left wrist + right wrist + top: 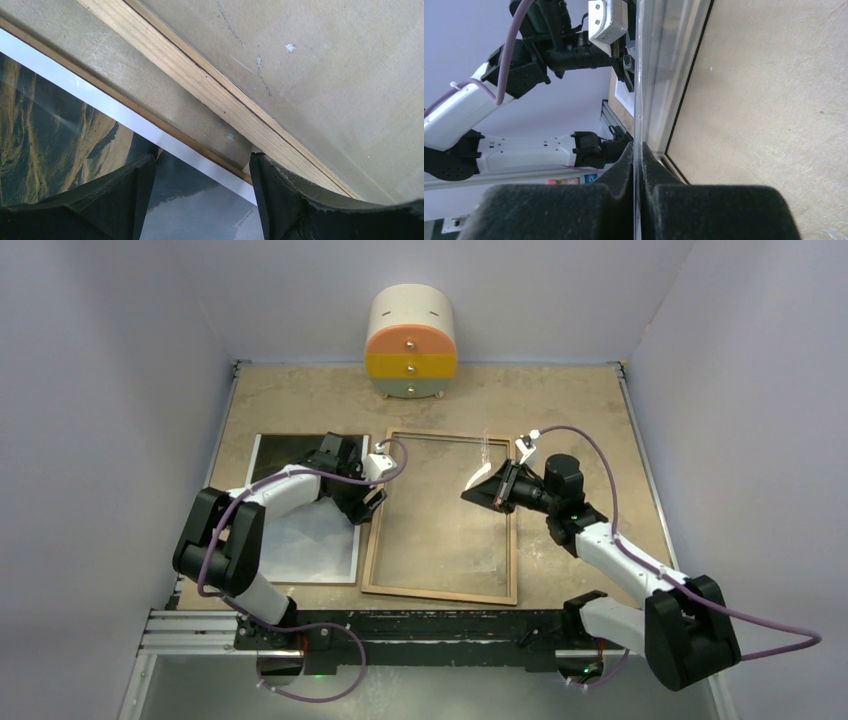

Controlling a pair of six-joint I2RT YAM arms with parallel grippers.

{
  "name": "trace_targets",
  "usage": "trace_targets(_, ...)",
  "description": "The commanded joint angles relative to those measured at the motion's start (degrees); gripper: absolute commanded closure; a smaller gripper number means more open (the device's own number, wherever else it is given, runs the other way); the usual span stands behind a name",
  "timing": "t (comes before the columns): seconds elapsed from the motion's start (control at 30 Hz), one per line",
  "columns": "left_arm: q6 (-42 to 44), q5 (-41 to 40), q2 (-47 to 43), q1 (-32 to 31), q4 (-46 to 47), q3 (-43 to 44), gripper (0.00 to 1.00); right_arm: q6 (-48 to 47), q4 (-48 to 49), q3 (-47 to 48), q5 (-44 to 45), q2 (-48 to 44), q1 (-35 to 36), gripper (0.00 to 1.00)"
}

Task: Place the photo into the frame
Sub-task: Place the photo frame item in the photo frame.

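Right gripper [637,150] clamps the glass pane [664,60] above the frame [440,592], mid-picture. Left gripper [202,162] gapes astride the photo [50,125] edge. Pinching probably comes next.

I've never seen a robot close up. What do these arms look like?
The left arm and right arm have white shells between chunky black joints. A lilac cable loops along each. Each ends in two black, foam-like fingers.

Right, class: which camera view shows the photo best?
Top external: the photo lies nearly whole beside the frame, the left arm crossing it. Left wrist shows only one white-edged strip close up; right wrist shows almost nothing of it.
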Motion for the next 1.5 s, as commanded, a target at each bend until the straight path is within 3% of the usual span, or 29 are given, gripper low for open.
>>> trace_targets(0.0,0.53,1.73,0.29,0.21,1.77,-0.16,0.29,3.99,4.74,-1.43,-1.37,-0.16,0.49,1.00)
trace_targets(0.43,0.49,4.10,0.13,0.21,1.43,-0.25,0.45,13.33,14.24,-2.74,2.16,1.76,4.96,1.00)
trace_targets(0.8,0.67,5.57,-0.06,0.23,0.99,-0.27,0.57,16.21,15.96,-2.32,3.65,-1.03,5.94,1.00)
trace_targets(1.13,0.99,4.76,-0.21,0.39,1.04,-0.45,0.58,13.85,12.49,-3.11,5.56,-1.33,6.03,1.00)
trace_targets(1.47,1.42,3.82,-1.02,0.39,1.40,-1.00,0.59,5.00,-0.78,-4.24,7.75,-3.32,5.68,1.00)
